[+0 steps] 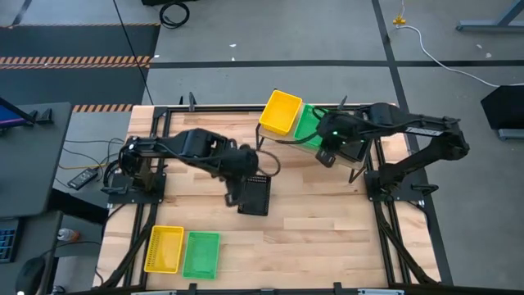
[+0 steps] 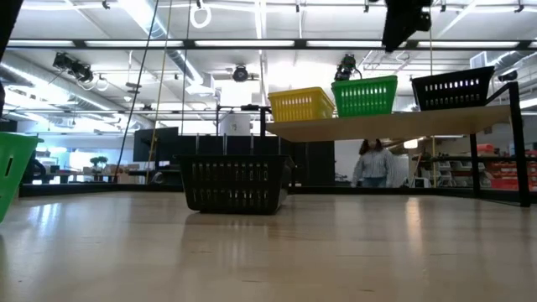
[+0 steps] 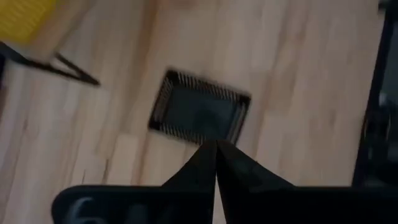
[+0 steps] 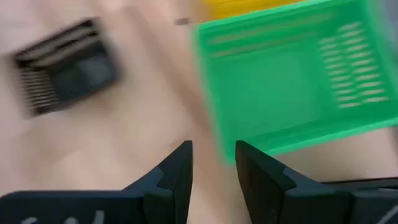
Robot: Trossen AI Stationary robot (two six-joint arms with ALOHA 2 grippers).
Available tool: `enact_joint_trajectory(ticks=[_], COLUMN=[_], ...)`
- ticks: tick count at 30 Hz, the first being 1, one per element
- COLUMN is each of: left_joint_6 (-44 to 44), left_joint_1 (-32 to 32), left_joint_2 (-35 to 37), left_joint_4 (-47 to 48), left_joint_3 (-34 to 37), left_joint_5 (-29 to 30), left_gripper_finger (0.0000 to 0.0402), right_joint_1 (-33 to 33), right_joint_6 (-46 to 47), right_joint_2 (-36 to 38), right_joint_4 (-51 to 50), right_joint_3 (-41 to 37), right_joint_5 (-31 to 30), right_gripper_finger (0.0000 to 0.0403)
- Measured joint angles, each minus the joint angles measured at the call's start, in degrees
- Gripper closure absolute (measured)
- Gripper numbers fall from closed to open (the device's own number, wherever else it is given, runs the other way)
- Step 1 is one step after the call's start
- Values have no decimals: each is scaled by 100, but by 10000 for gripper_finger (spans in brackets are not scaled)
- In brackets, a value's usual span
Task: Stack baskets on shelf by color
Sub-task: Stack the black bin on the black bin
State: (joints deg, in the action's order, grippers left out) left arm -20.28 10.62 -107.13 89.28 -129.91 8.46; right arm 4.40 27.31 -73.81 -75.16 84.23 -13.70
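A: Bench note. Pale wooden plank tabletop [image 1: 311,221] in an open workshop hall, grey floor around it. The light-wood shelf board on thin black legs [image 2: 394,126] stands at the far side, carrying a yellow mesh-walled plastic basket [image 2: 300,104], a green one of the same make [image 2: 365,95] and a black one [image 2: 453,87], side by side in the low view.

B: One colour per spot, then. Looks like the base of three stacks. What is left on the table?

A: A black perforated basket [image 1: 255,195] mid-table, plus a yellow basket [image 1: 164,249] and a green basket [image 1: 201,254] with a small gap between them at the near left corner.

B: Grippers?

A: Left gripper [image 3: 216,155] hangs well above the mid-table black basket, fingers pressed together, pinching nothing; the basket sits free on the wood below its tips.

B: And the other?

A: Right gripper [image 4: 213,163] is up over the shelf, beside the green basket there, fingers spread with a plain gap, empty.

B: Judgement?

A: Shelf started, three baskets unaccounted or waiting. The left fingers would have to part before any grip on that black rim.
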Motion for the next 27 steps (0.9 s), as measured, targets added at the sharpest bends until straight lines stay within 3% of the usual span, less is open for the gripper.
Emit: enact_joint_trajectory(ticks=[3, 6, 10, 19, 27], left_joint_6=[128, 150, -79, -1511, -2881], left_joint_1=[216, 487, 818, 1530, 2394], left_joint_2=[-1, -1, -70, -66, -201], left_joint_4=[45, 32, 68, 74, 72], left_joint_3=[0, -2, 2, 2, 2], left_joint_5=[-183, -391, -434, -543, -432], left_gripper_finger=[378, 362, 326, 242, 212], right_joint_1=[-174, -477, -1058, -2438, -3069], right_joint_6=[116, 373, 731, 896, 381], right_joint_2=[220, 404, 592, 503, -64], right_joint_4=[45, 63, 191, 621, 2585], right_joint_3=[0, 0, 0, -108, -660], right_joint_5=[593, 760, 757, 482, 97], right_gripper_finger=[276, 276, 276, 276, 236])
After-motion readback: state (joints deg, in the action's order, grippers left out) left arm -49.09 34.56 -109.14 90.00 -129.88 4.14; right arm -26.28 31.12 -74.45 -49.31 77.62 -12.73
